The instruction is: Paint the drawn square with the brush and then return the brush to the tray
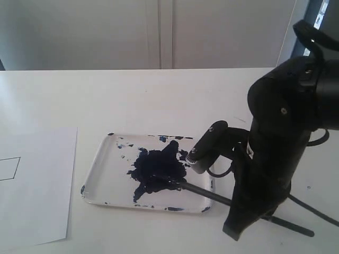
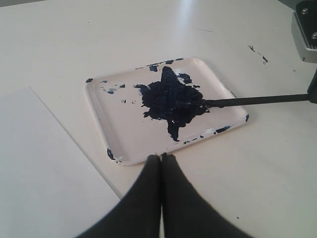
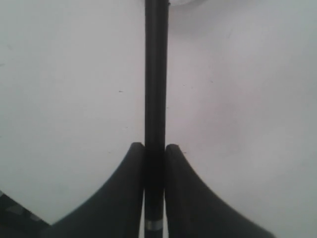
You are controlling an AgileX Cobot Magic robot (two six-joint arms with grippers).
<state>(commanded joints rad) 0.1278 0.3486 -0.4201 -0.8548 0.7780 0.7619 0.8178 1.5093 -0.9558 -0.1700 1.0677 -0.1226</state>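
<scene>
Right hand [image 3: 154, 148] grips the brush [image 1: 201, 191], loading paint; left hand [image 2: 161, 159] closed, empty.
White bench [image 1: 159, 95] carries paper sheet [image 1: 37, 190] and tray [image 1: 106, 169]; brush tip rests in the tray's blot. Next: lift across to the unpainted drawn square [image 1: 8, 169].

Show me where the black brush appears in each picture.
Exterior view: the brush slants from the paint blot toward lower right.
Left wrist view: brush leads off the blot.
Right wrist view: brush clamped in the right gripper.
Landmark: the blot, absent from right wrist view.
</scene>
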